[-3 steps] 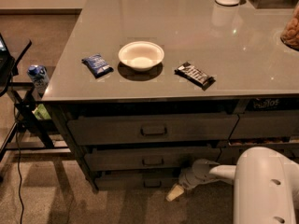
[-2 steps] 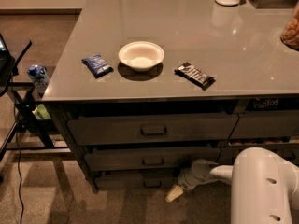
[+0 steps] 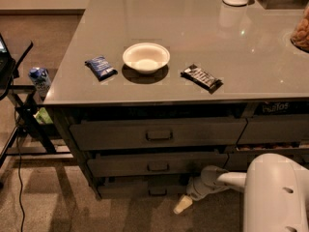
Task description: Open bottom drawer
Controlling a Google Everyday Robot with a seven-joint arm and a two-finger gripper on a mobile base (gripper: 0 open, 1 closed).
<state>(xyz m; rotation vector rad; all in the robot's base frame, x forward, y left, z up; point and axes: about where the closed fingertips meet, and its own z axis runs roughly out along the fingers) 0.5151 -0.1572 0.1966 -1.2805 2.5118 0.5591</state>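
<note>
The bottom drawer [image 3: 140,187] is the lowest, slimmest dark front of the three-drawer stack under the grey counter, with a small centre handle [image 3: 157,192]. Two taller drawers sit above it, the top one [image 3: 159,133] and the middle one [image 3: 157,164]. My gripper [image 3: 182,205] hangs low near the floor, just right of and in front of the bottom drawer's handle, on the white arm [image 3: 275,192] coming in from the lower right. It points down and left and holds nothing that I can see.
On the counter [image 3: 193,33] lie a blue packet [image 3: 100,67], a white bowl [image 3: 146,57] and a dark snack bar [image 3: 201,77]. A neighbouring drawer column [image 3: 275,129] is at right. A folding stand with a can [image 3: 39,79] is at left. Carpet floor lies in front.
The arm's white body has shifted slightly right. The gripper stays at about the same spot by the bottom drawer. The bottom drawer has slid out slightly.
</note>
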